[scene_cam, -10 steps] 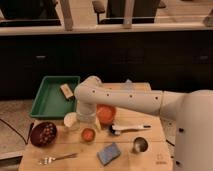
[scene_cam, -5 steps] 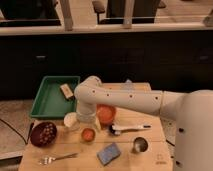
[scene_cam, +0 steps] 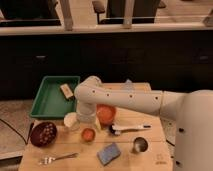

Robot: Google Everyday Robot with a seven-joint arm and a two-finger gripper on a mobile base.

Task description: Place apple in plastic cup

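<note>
The apple (scene_cam: 88, 134) is a small orange-red ball on the wooden table, in front of the arm's end. A thin pale ring shows around it, which looks like the rim of the clear plastic cup (scene_cam: 88, 140); I cannot tell for sure whether the apple sits inside it. My gripper (scene_cam: 86, 120) hangs at the end of the white arm, just above and behind the apple. The wrist hides most of it.
An orange bowl (scene_cam: 106, 113) stands right of the gripper and a white cup (scene_cam: 71, 120) left of it. A green tray (scene_cam: 50, 97), dark bowl (scene_cam: 43, 133), fork (scene_cam: 57, 158), blue sponge (scene_cam: 110, 153), metal cup (scene_cam: 140, 145) and brush (scene_cam: 127, 128) surround them.
</note>
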